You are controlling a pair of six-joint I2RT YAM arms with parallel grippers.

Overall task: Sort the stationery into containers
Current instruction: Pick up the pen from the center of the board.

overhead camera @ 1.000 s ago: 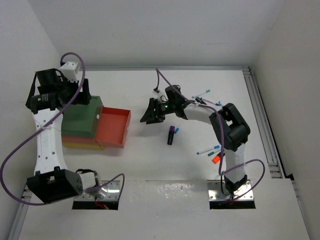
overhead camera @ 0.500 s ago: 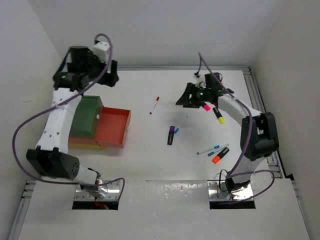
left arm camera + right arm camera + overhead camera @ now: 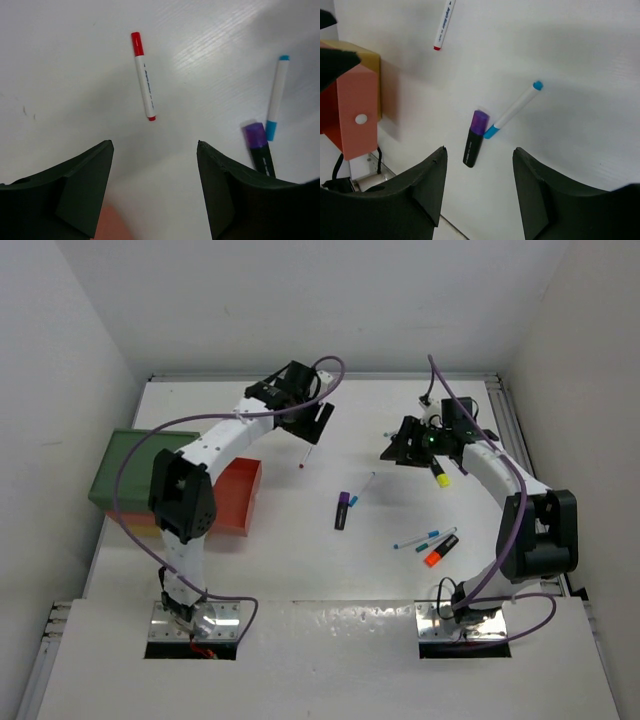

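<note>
Hovering over red-capped pen — left fingers apart

No text, label or number can be read anywhere. The red-capped pen carries small blue print along its white barrel, too blurred to read.

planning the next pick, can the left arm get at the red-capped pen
Probably yes: the left gripper hangs open right by the red-capped pen, which lies alone with nothing between them.
</note>
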